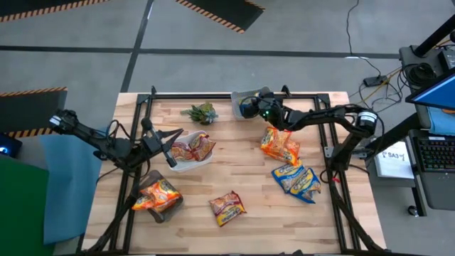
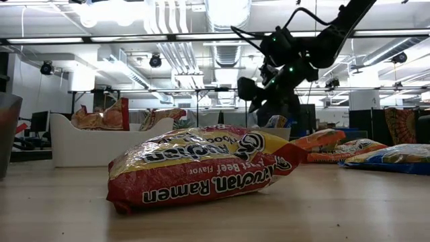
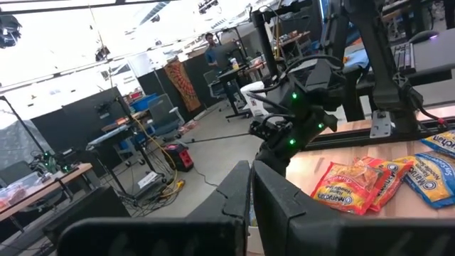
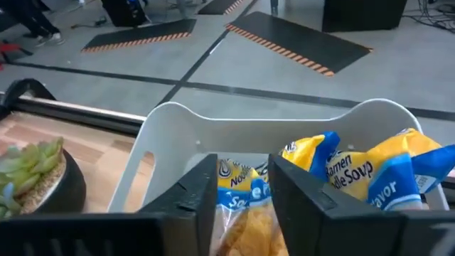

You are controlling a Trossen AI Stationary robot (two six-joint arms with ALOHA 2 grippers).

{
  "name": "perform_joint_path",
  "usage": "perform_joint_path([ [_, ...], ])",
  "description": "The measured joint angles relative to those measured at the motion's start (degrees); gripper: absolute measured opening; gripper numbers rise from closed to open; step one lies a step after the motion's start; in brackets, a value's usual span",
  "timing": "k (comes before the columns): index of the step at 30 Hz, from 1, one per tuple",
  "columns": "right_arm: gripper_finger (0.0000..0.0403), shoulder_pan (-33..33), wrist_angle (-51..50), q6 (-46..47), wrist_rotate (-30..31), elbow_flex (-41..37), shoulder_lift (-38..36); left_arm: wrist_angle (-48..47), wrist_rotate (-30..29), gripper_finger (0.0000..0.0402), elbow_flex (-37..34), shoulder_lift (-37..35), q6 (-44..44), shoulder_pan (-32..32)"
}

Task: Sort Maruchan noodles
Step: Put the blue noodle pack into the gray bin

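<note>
My right gripper [image 4: 244, 186] is open and hovers over a pale tub [image 4: 284, 122] at the table's far edge [image 1: 245, 98]. That tub holds blue-yellow Maruchan packets [image 4: 370, 171]. My left gripper [image 1: 169, 155] is shut and points level toward the table's right, at the left rim of a white tub [image 1: 202, 162]. Orange-red packets [image 1: 193, 148] lie in that tub. Flat on the table lie two orange packets [image 1: 281, 146], a blue-yellow pair [image 1: 297, 180] and a red-orange one [image 1: 227, 208]. Another orange packet [image 1: 158, 194] sits in a grey tub near the left front.
A small green plant in a dark pot [image 1: 201, 112] stands at the far edge, left of the pale tub. A black frame rail [image 1: 213, 94] borders the table. Bare wood lies in the table's middle. A person [image 3: 211, 44] stands far off in the room.
</note>
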Motion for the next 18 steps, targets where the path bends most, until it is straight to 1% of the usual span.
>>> perform_joint_path([
  [5,0.0146,-0.02,-0.36,-0.8,-0.67,0.02,-1.33,0.05,0.0,0.0,0.0,0.01,0.0,-0.01],
  [9,0.0152,0.02,-1.05,-1.44,-1.48,0.04,-3.91,0.03,0.0,0.0,0.0,0.01,-0.02,0.0],
  [13,0.0128,0.07,-2.88,-1.93,-2.87,0.04,-5.42,0.05,0.0,0.0,0.0,0.01,-0.02,0.0],
  [18,0.0066,0.09,-3.22,-2.94,-3.09,0.04,-5.06,0.07,-0.01,0.0,0.0,0.01,-0.14,0.0],
])
